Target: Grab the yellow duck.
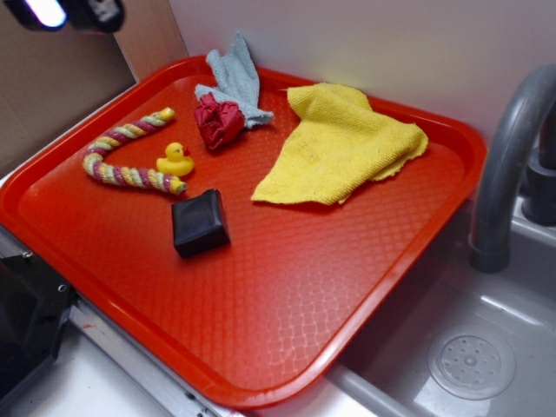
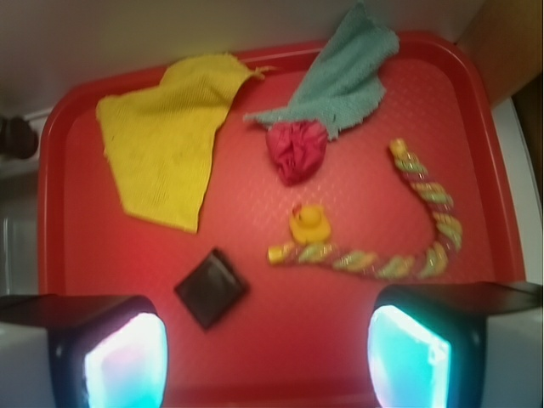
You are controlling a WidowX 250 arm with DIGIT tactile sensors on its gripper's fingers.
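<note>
The yellow duck (image 1: 175,160) (image 2: 308,223), a tiny rubber toy with an orange-red beak, stands on the red tray (image 1: 287,287) (image 2: 340,340) inside the bend of a striped rope. My gripper (image 2: 268,365) hangs high above the tray's near side, open wide, its glowing pads (image 2: 127,361) far apart with only bare tray between them. In the wrist view the duck lies ahead of the fingertips and slightly right of centre. In the exterior view only part of the gripper (image 1: 65,13) shows, at the top left corner.
Around the duck lie a yellow-pink twisted rope (image 1: 122,161) (image 2: 425,229), a black square block (image 1: 200,222) (image 2: 211,287), a red crumpled cloth (image 1: 217,122) (image 2: 296,150), a grey-blue cloth (image 1: 236,78) (image 2: 344,76) and a large yellow cloth (image 1: 343,143) (image 2: 166,140). A grey faucet (image 1: 504,165) and sink (image 1: 473,360) stand right.
</note>
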